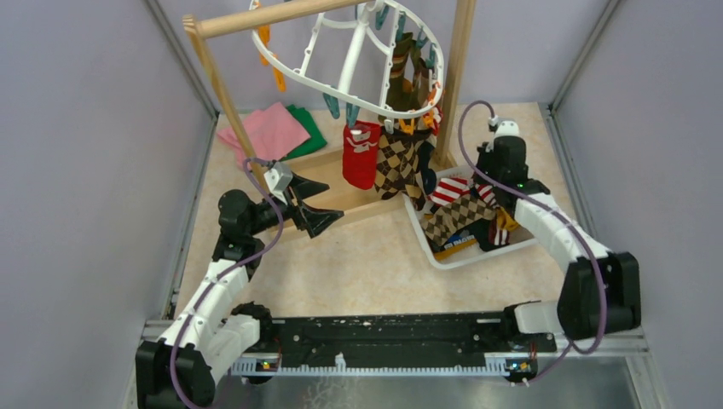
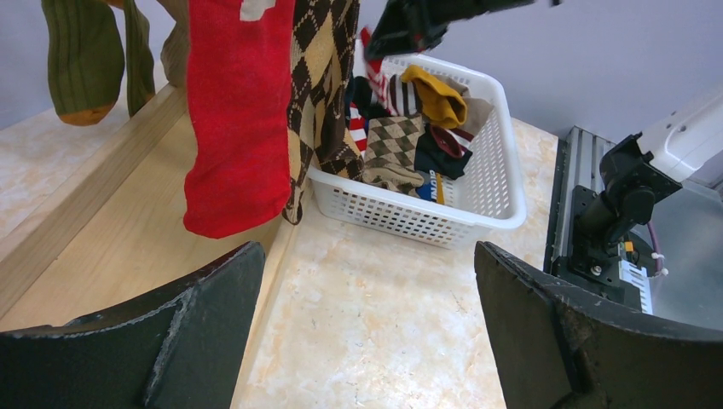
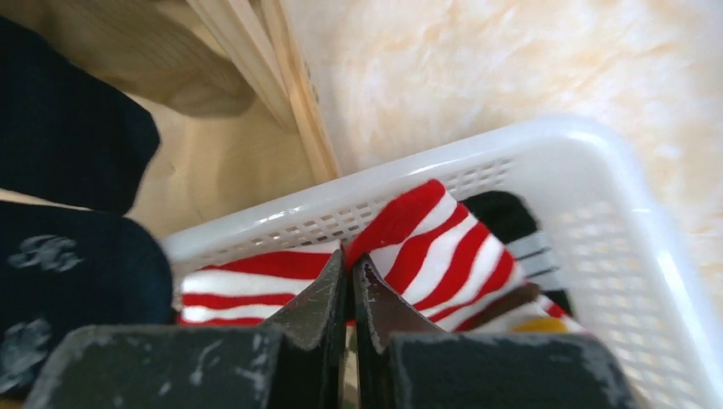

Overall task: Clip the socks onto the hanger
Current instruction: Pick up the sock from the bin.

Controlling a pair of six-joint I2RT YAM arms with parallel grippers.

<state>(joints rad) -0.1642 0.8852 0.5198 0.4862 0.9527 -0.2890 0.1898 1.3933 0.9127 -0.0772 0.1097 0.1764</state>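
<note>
The white oval hanger (image 1: pixel 354 51) hangs from a wooden pole rack. A red sock (image 1: pixel 361 155) and a brown argyle sock (image 1: pixel 396 162) dangle from its clips, with olive and brown socks higher up. More socks lie in the white basket (image 1: pixel 424 234). My right gripper (image 3: pixel 349 260) reaches down into the basket with its jaws together, pinching a fold of the red-and-white striped sock (image 3: pixel 435 247). My left gripper (image 2: pixel 365 256) hovers wide open over the table, left of the basket, with nothing between its fingers. The red sock (image 2: pixel 234 128) hangs just ahead of it.
Folded pink and green cloths (image 1: pixel 277 132) lie at the back left. The rack's wooden base board (image 1: pixel 341 200) runs under the hanging socks. Navy socks (image 3: pixel 68 128) hang close to the right wrist. Grey walls enclose the table on three sides.
</note>
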